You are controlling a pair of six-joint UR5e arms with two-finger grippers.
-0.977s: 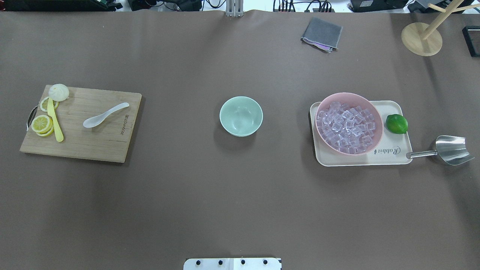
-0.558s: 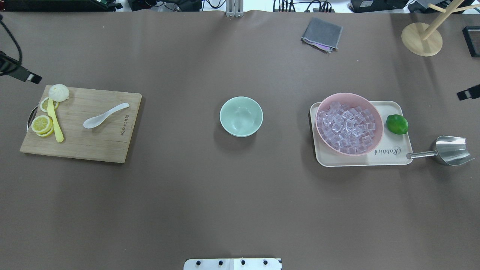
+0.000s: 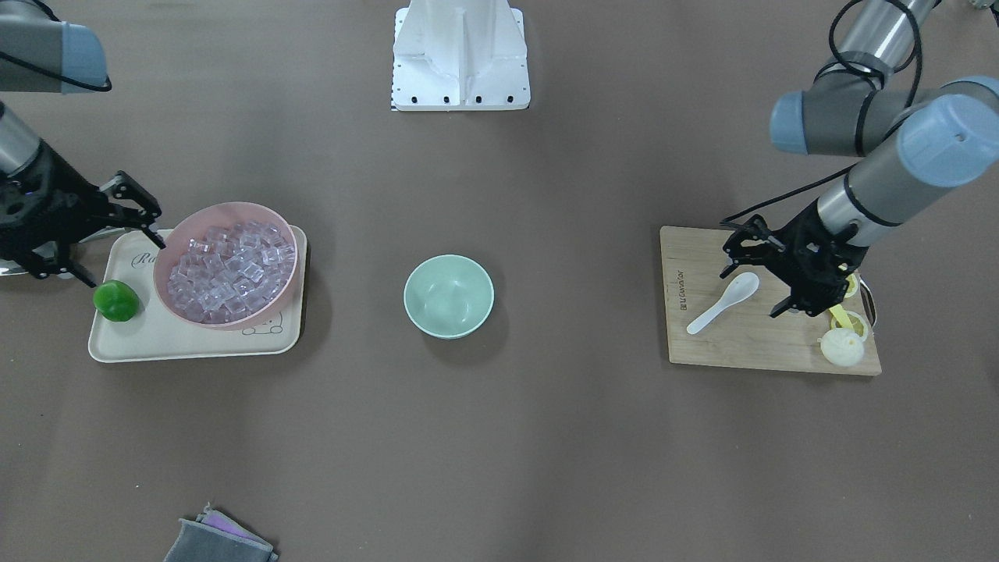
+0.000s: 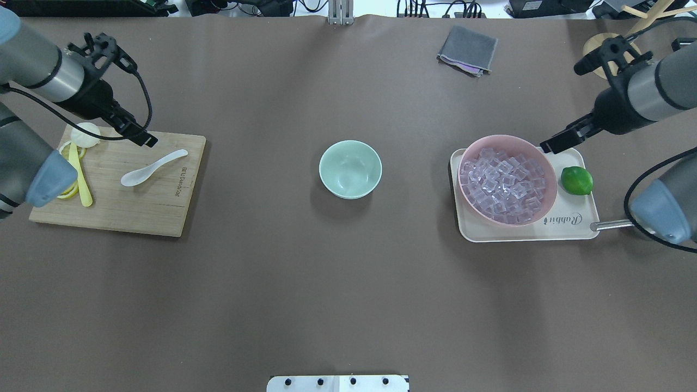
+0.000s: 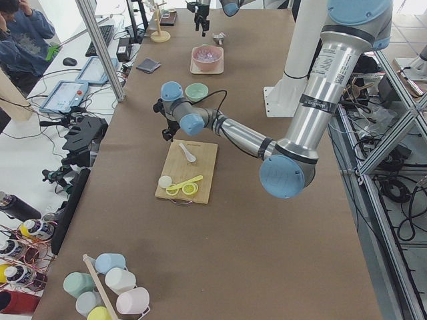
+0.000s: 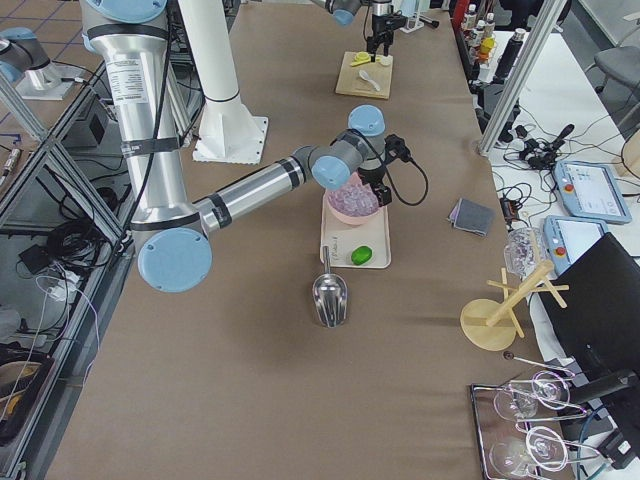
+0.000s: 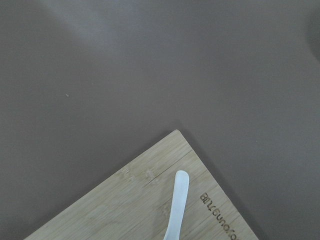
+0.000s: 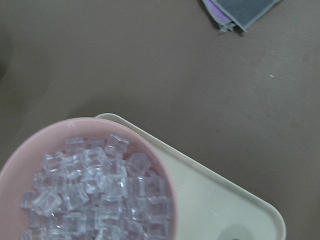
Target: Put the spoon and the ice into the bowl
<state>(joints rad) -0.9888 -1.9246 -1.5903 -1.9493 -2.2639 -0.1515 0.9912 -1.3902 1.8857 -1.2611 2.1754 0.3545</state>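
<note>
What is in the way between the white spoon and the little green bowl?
Nothing visible. The spoon lies on the cutting board, and only bare brown table stretches from the board to the empty bowl.

Overhead view. Frame centre: bowl (image 4: 350, 169). Frame left: spoon (image 4: 153, 167) on cutting board (image 4: 117, 207), thin utensil (image 4: 83, 185) on same board, left of spoon. Frame right: ice (image 4: 502, 184) in larger bowl (image 4: 507, 138) on tray (image 4: 572, 218); lime (image 4: 576, 180) just right of larger bowl. Upper right: folded cloth (image 4: 467, 49).
</note>
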